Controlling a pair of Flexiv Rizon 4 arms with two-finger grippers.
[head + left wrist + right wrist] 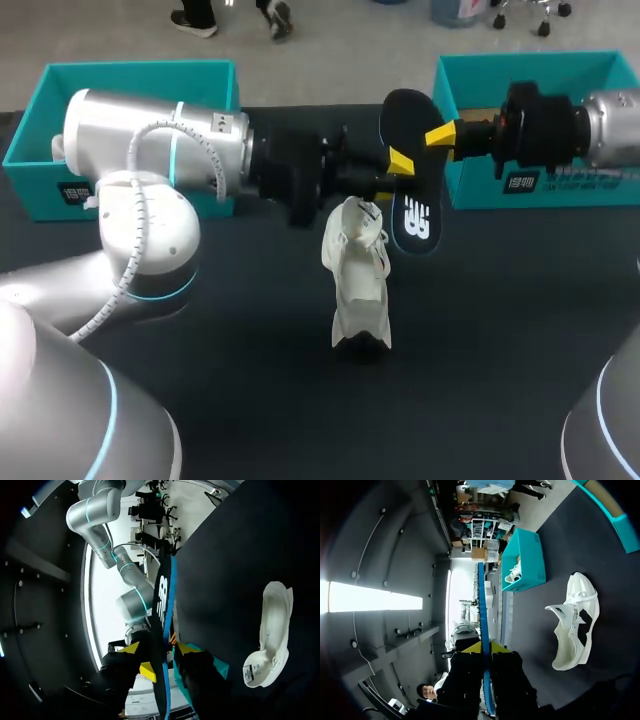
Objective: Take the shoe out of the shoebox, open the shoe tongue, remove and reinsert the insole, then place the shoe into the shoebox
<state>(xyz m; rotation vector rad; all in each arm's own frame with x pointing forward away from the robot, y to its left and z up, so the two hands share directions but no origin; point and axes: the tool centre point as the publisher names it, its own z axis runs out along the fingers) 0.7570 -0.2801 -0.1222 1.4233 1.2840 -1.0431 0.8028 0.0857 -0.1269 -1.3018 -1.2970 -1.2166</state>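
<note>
Shoe [358, 285] is out and lies mid-desk [500, 350], tongue looks pulled open. Insole [412, 205] is out, held up just beyond the shoe, left pincer [400, 163] and right pincer [440, 134] both clamped on it. Left to do: reinsert the insole, then return the shoe to a teal shoebox [540, 68] at the far edge.

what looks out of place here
The dark insole is out of the white shoe, gripped in the air by the left gripper and right gripper. The shoe stands alone on the table, outside both teal shoeboxes.
</note>
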